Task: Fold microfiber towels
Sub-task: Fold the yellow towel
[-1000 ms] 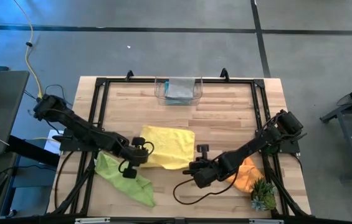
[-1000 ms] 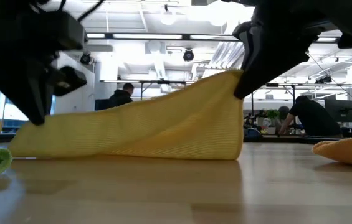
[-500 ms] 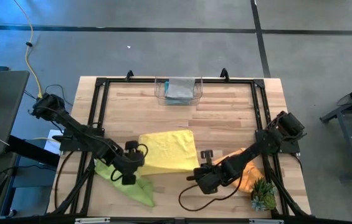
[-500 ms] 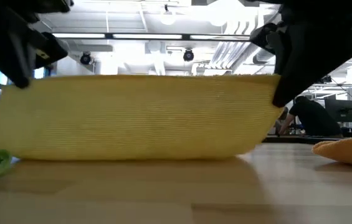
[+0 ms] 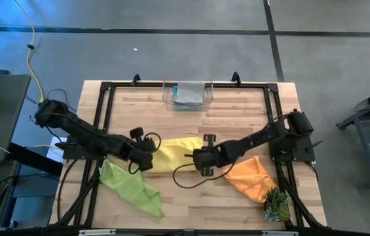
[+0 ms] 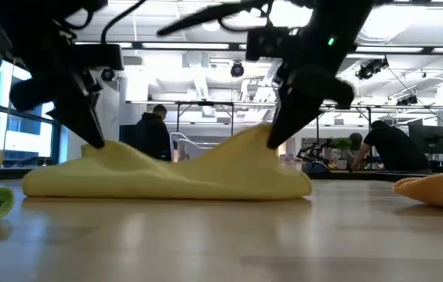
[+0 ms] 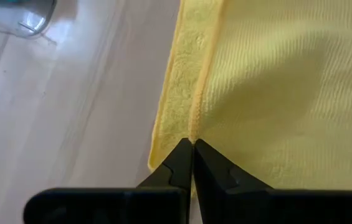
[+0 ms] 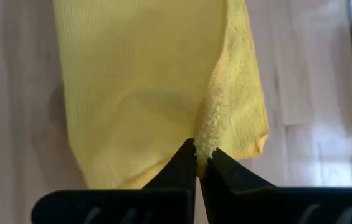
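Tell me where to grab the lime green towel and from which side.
Take the lime green towel at its upper corner, the one nearest the left gripper, coming straight down from above. It lies crumpled and flat on the table, so only a raised fold or corner gives the jaws something to pinch; its lower tail reaches toward the table's front edge, probably the harder place to reach.

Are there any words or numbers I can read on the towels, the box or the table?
None: no words, numbers or labels can be read on the yellow towel, lime green towel, orange towel, clear bin or table.
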You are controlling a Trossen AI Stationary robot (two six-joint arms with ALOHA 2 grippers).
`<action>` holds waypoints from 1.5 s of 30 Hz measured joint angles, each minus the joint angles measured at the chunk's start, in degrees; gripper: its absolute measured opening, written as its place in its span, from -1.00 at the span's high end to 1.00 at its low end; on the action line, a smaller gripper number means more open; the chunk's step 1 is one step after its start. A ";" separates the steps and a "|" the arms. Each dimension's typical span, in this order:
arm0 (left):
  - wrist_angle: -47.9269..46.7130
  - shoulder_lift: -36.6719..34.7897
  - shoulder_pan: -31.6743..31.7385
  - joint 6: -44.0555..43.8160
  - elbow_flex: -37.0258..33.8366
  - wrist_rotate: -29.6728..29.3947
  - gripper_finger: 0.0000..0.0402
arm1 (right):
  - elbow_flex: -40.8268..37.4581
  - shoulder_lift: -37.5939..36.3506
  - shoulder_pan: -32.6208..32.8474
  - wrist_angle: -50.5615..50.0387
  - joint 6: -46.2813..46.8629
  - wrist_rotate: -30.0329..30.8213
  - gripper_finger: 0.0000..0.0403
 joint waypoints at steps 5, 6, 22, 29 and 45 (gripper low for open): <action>3.96 0.00 3.05 2.54 -2.89 1.66 1.00 | -2.84 0.01 -3.91 2.76 -2.39 -0.47 1.00; 4.83 0.00 3.57 2.96 -3.42 1.89 1.00 | -3.23 0.01 -4.55 2.84 -2.36 -0.58 1.00; 1.79 -3.46 5.90 5.88 -4.26 3.15 0.47 | 0.58 -0.21 -7.04 -7.34 1.25 3.24 0.32; 1.08 -9.25 4.91 7.62 -5.31 5.42 0.50 | -1.92 -2.91 -6.90 -6.69 2.17 -1.81 0.32; 11.34 -13.25 12.07 18.74 -9.64 22.06 0.98 | -9.61 -4.01 -12.27 8.36 8.71 -10.98 0.41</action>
